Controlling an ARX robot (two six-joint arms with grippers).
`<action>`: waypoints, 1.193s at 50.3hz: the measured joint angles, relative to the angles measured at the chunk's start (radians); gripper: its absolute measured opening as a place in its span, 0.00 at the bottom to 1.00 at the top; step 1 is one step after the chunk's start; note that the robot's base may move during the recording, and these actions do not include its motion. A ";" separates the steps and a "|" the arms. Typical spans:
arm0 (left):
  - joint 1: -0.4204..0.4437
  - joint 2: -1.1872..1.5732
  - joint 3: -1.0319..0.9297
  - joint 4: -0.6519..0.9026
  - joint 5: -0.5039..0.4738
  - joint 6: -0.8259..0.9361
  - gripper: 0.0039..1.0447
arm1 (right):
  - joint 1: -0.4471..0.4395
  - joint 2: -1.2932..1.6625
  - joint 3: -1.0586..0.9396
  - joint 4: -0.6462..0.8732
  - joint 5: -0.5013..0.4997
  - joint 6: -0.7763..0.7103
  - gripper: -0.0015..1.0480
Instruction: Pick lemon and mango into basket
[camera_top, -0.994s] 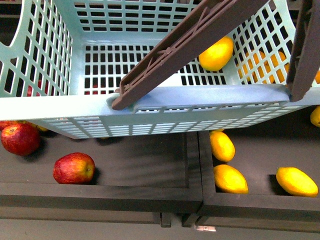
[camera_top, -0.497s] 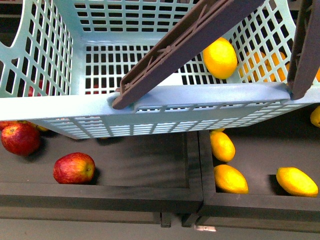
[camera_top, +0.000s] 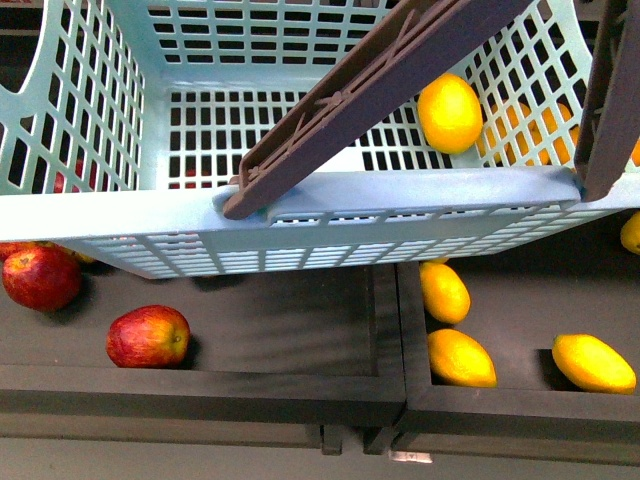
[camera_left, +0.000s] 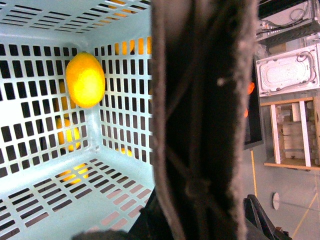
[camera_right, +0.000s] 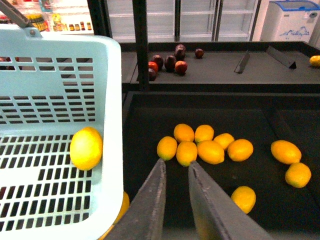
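Front view
- Basket: a light aqua plastic basket with slotted lattice sides and floor (camera_top: 120, 215) is seen from above, filling the upper half of the picture.
- Handles: two brown ribbed swing handles (camera_top: 370, 95) are laid slantwise across the opening.
- Lemon: a small bright-yellow oval fruit (camera_top: 450, 112) is found inside the basket, on the floor by the right-hand wall, partly under a handle.
- Trays: black display trays (camera_top: 385, 330) lie below the basket, split by a divider.
- Left tray: two red apples (camera_top: 148, 336) are set apart from each other.
- Right tray: several loose yellow fruits (camera_top: 461, 358) are seen.
- Mango: it cannot be told apart from the other yellow fruits.

Left wrist view
- Handle: the brown handle is shown very near, upright through the middle.
- Lemon: it is seen inside the basket, against a lattice wall close to a corner.
- Left gripper (camera_left: 259, 219): only a dark edge beside the handle is shown; whether the fingers are apart or together cannot be told.

Right wrist view
- Right gripper (camera_right: 176, 165): the two fingers are held slightly apart with nothing between them, above the black tray just beside the basket wall.
- Lemon: it is seen on the basket floor, touching the near wall.
- Tray: a cluster of yellow fruits (camera_right: 210, 151) lies ahead of the fingertips.
- Far tray: dark red fruits (camera_right: 167, 62) are grouped there.
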 joint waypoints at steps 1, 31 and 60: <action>0.000 0.000 0.000 0.000 0.000 0.000 0.04 | 0.000 -0.001 0.000 0.000 0.000 0.000 0.23; -0.013 0.000 0.000 0.000 0.013 0.000 0.04 | -0.003 -0.003 0.000 0.000 0.001 0.000 0.91; -0.001 0.000 0.000 0.001 0.004 0.000 0.04 | -0.003 -0.003 -0.002 -0.001 -0.001 0.000 0.92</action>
